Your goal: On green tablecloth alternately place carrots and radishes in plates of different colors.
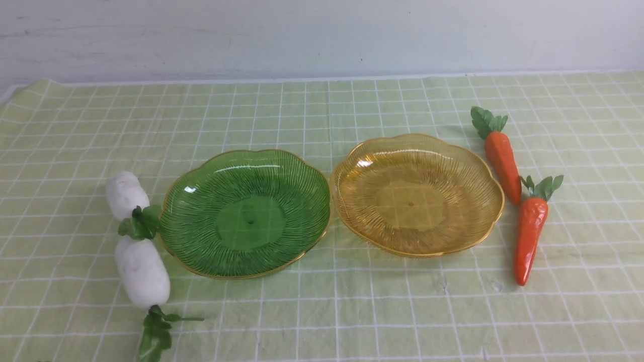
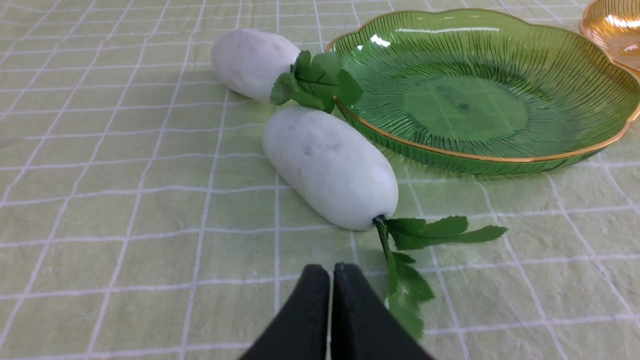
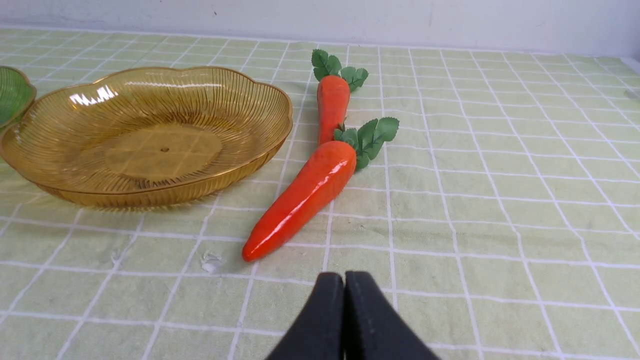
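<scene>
On the green tablecloth (image 1: pixel 322 311) a green plate (image 1: pixel 245 212) and an amber plate (image 1: pixel 416 194) stand side by side, both with nothing in them. Left of the green plate lie two white radishes, one farther (image 1: pixel 126 193) and one nearer (image 1: pixel 142 271). Right of the amber plate lie two carrots, the far one (image 1: pixel 502 158) and the near one (image 1: pixel 528 239). Neither arm shows in the front view. My left gripper (image 2: pixel 331 272) is shut and holds nothing, just short of the nearer radish (image 2: pixel 330 167). My right gripper (image 3: pixel 344 280) is shut, holding nothing, near the tip of the near carrot (image 3: pixel 305 195).
A pale wall (image 1: pixel 322 35) rises behind the cloth's far edge. The nearer radish's leaves (image 2: pixel 410 280) trail right beside my left fingers (image 2: pixel 357 315). A small scuff (image 3: pixel 210 261) marks the cloth by the carrot tip.
</scene>
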